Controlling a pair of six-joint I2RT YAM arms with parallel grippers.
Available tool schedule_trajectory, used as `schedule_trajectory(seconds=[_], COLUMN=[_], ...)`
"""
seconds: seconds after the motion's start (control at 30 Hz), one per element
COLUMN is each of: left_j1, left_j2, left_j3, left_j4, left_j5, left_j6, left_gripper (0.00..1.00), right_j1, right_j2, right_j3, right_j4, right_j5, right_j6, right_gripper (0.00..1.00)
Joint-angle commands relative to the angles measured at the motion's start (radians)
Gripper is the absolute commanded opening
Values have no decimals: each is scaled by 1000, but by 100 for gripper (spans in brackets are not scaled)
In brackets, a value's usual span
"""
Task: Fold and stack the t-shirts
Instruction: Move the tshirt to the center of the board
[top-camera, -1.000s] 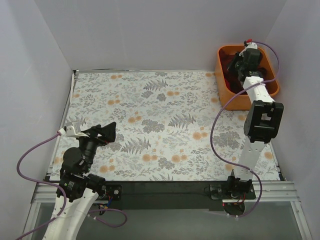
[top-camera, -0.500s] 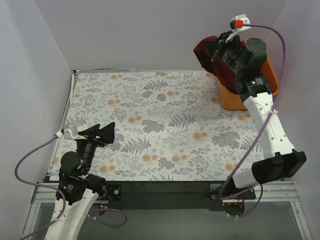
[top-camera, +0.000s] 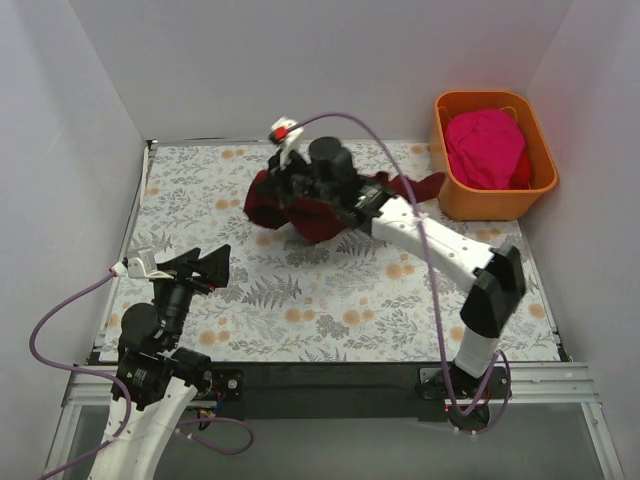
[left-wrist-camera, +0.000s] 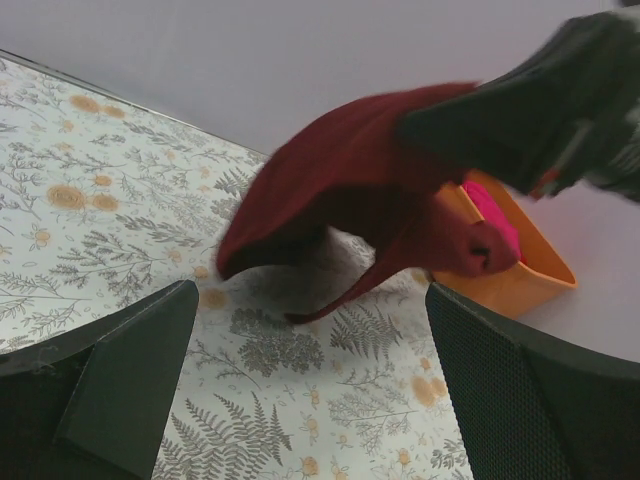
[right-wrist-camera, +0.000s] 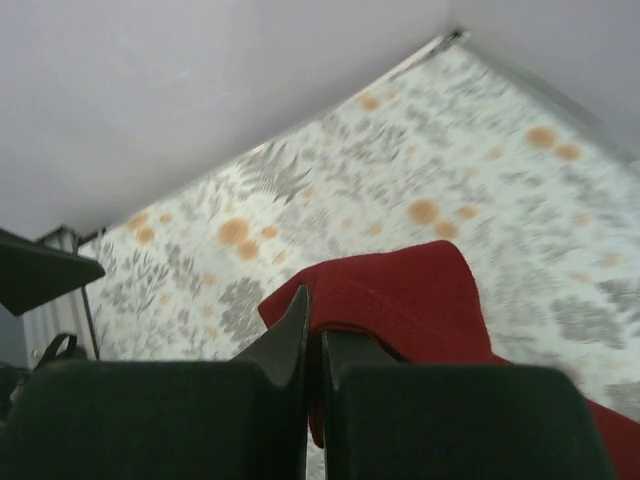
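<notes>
My right gripper (top-camera: 290, 192) is shut on the dark maroon t-shirt (top-camera: 312, 212) and holds it bunched and hanging over the middle back of the flowered table. In the right wrist view the cloth (right-wrist-camera: 400, 295) is pinched between the closed jaws of that gripper (right-wrist-camera: 314, 318). The left wrist view shows the shirt (left-wrist-camera: 340, 190) hanging ahead, its lower edge near the table. The magenta-pink t-shirt (top-camera: 487, 148) lies crumpled in the orange tub (top-camera: 445, 190). My left gripper (top-camera: 205, 267) is open and empty at the near left; it also shows in its own view (left-wrist-camera: 310, 390).
The orange plastic tub stands at the back right corner, also in the left wrist view (left-wrist-camera: 520, 280). White walls close the table on three sides. The right arm (top-camera: 440, 245) stretches across the table's right half.
My right gripper has lifted the maroon shirt out of the tub and swung it left to the middle of the table. The pink shirt now shows in the tub. The left arm has stayed put.
</notes>
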Motion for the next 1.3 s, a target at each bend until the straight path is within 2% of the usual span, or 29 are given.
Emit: schedule_trajectory(seconds=[0.0,0.13,0.27,0.43,0.57,0.6,0.7,0.73,0.83,0.97,1.1,1.27], left_j1=[-5,-3,-3,-3,-3,-3,-3,-5,-5,-5,-5,-3], left_j2=[6,13,12,16,29,32,62,72,134,313,500,687], left_j3=[4,9,13,12,12,10,7,12,15,39,59,82], left_j4=[-7,-12,-22,-22,-22,-22,-15,-15,-12,-22,-24,-21], left_j5=[-4,-12,-17,-21,-35,-37,-38,-40,-40,12,92,212], left_j6=[14,14,15,11,11,11,11,8,-6,-43,-86,-132], left_gripper=[98,98,98,98,98,98,98,98,98,98,98,98], right_j1=[142,182,178,130,77,57,37,37,35,35,33,33], right_j2=[118,241,227,54,-147,-235,-392,-425,-541,-730,-903,-891], right_j3=[96,161,48,-186,-436,-529,-649,-666,-747,-910,-1043,-1096], right_j4=[51,40,40,40,28,-16,-108,-201,-395,-504,-478,-423], right_j5=[31,117,190,229,128,109,54,37,52,293,307,234], right_j6=[4,-16,-15,-18,-32,-42,-64,-90,-52,112,221,252], right_gripper=[1,1,1,1,1,1,1,1,1,1,1,1])
